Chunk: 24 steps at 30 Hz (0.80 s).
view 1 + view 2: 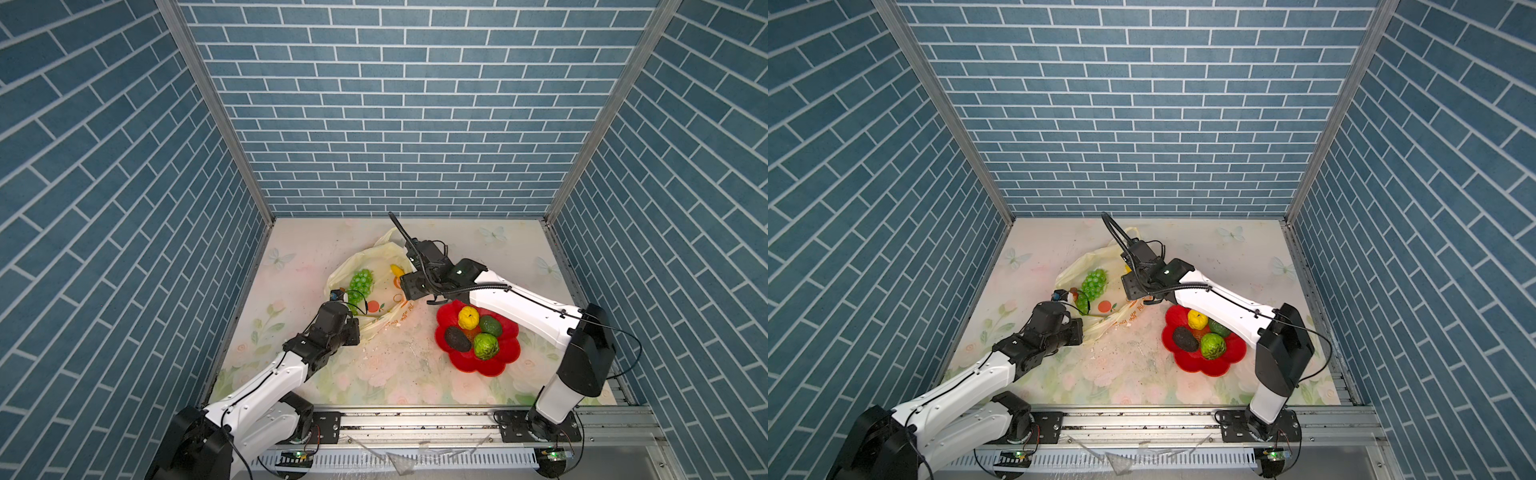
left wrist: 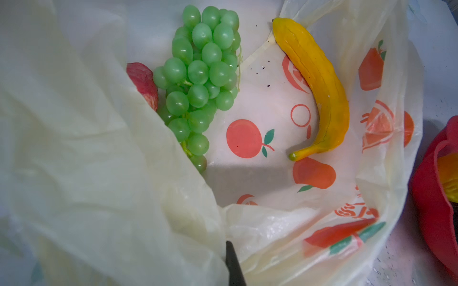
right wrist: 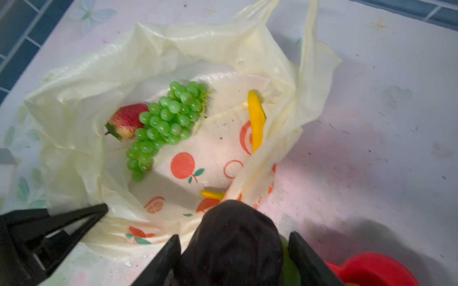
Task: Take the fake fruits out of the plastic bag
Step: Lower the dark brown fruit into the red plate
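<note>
The plastic bag (image 1: 365,257) (image 3: 173,49) lies open at the back left of the table. Inside it lie three fake fruits: a green grape bunch (image 1: 360,281) (image 2: 200,74) (image 3: 166,118), a yellow banana (image 1: 397,271) (image 2: 319,86) and a red strawberry (image 2: 145,83) (image 3: 128,120). My left gripper (image 1: 338,296) (image 2: 228,245) is shut on the bag's near-left rim. My right gripper (image 1: 434,300) (image 3: 235,235) hangs between the bag and the plate, shut on a dark brown bumpy fruit (image 3: 233,222).
A red flower-shaped plate (image 1: 498,365) (image 1: 1192,365) at the right holds a yellow lump (image 1: 468,316), a dark brown fruit (image 1: 457,338) and two green fruits (image 1: 486,345). Blue brick walls enclose three sides. Crumbs dot the floral table top.
</note>
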Each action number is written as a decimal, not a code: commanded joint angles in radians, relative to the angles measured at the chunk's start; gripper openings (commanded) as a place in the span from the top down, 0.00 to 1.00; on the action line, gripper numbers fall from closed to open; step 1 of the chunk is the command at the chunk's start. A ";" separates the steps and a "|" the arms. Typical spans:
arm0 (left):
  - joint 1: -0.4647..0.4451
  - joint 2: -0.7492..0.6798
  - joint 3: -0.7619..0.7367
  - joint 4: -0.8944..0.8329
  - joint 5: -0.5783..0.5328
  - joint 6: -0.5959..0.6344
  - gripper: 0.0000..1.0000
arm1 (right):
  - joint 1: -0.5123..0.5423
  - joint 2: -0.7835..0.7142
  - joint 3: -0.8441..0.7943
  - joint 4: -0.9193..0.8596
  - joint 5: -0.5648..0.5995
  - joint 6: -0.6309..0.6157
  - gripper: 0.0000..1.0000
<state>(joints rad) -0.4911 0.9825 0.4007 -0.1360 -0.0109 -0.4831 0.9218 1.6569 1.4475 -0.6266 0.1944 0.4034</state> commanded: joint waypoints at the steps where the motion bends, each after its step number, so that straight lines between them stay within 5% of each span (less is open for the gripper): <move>1: 0.001 0.010 0.011 0.024 -0.027 0.036 0.99 | -0.007 -0.071 -0.066 -0.181 0.078 0.018 0.33; 13: 0.003 -0.019 -0.022 0.048 -0.042 0.038 0.99 | -0.018 -0.126 -0.156 -0.444 0.155 0.109 0.33; 24: 0.003 -0.007 -0.031 0.066 -0.038 0.036 0.99 | -0.026 -0.115 -0.239 -0.513 0.146 0.164 0.33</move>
<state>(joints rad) -0.4904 0.9752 0.3828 -0.0868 -0.0406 -0.4557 0.9020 1.5547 1.2392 -1.0904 0.3222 0.5091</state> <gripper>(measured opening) 0.046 0.675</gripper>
